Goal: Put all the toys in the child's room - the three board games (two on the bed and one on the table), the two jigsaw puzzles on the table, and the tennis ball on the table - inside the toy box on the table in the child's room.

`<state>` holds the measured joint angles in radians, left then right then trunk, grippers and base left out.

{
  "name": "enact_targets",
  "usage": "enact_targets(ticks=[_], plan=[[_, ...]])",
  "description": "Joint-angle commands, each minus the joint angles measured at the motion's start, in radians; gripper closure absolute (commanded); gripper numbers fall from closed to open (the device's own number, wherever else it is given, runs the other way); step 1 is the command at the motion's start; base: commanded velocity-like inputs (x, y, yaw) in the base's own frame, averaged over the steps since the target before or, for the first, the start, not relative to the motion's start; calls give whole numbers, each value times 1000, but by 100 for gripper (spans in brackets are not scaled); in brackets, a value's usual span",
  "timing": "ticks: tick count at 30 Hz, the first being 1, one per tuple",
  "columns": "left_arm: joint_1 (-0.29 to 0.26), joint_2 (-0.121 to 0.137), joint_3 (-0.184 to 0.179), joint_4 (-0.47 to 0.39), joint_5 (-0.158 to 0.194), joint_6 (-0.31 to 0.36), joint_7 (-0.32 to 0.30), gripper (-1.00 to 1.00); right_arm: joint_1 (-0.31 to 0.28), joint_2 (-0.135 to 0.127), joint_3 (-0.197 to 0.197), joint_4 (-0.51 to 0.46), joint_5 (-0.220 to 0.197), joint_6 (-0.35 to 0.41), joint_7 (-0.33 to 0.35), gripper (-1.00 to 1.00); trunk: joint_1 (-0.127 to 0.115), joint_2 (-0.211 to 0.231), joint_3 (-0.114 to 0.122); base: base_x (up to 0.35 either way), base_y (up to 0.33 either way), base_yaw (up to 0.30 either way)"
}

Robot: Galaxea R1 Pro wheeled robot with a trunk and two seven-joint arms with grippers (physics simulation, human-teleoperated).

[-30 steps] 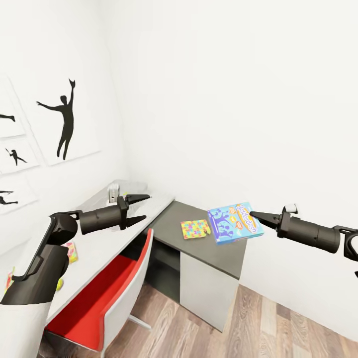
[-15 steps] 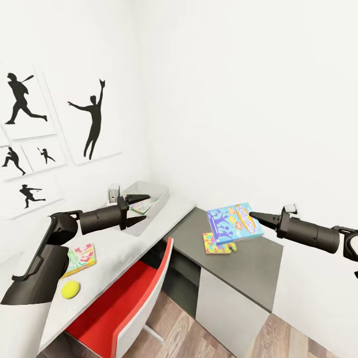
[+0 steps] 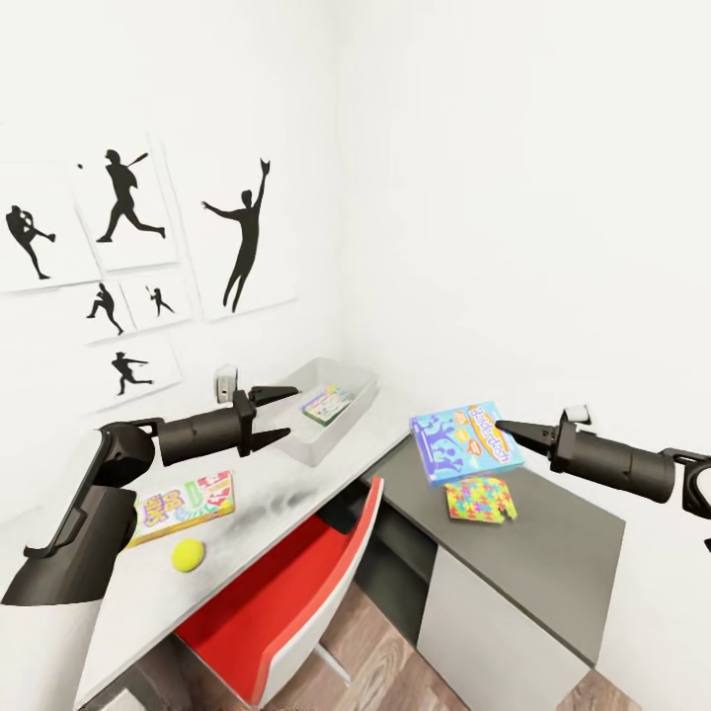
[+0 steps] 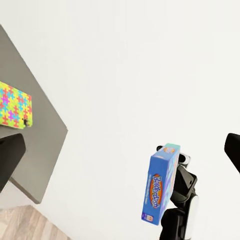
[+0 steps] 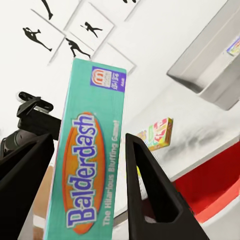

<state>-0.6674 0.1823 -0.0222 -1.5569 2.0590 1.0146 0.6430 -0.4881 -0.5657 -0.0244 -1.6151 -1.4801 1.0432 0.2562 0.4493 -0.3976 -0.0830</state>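
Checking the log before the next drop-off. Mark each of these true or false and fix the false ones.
1. The right gripper is shut on the Balderdash box. True.
2. The tennis ball lies inside the toy box. False: it lies on the white table, near the Skip-Bo box.
3. The left gripper is open and holds nothing. True.
4. The jigsaw puzzle lies on the white table. False: it lies on the dark grey cabinet.
5. The toy box is empty. False: one flat printed box lies in it.
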Motion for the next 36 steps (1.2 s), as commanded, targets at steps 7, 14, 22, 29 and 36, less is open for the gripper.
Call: enact_targets(ticks=[7, 14, 22, 29, 36], plan=[[-1, 0, -1, 0, 10, -1, 10, -100, -1, 0, -3, 0, 3, 4, 11, 100, 1, -2, -2, 7, -2, 293], [-1, 0, -1, 0, 9, -1, 10, -100, 0, 0, -4, 0, 3, 4, 11, 100, 1, -2, -2, 68, -65, 293], [-1, 0, -1, 0, 9, -2, 10, -100, 0, 0, -6, 0, 3, 4, 11, 100, 1, -2, -2, 52, -52, 294], [-1, 0, -1, 0, 9, -2, 10, -100, -1, 0, -9, 0, 3, 4, 11, 100, 1, -2, -2, 7, -7, 294], [-1, 0, -1, 0, 9, -2, 10, -100, -1, 0, -9, 0, 3, 4, 11, 100, 1, -2, -2, 1, -1, 294]])
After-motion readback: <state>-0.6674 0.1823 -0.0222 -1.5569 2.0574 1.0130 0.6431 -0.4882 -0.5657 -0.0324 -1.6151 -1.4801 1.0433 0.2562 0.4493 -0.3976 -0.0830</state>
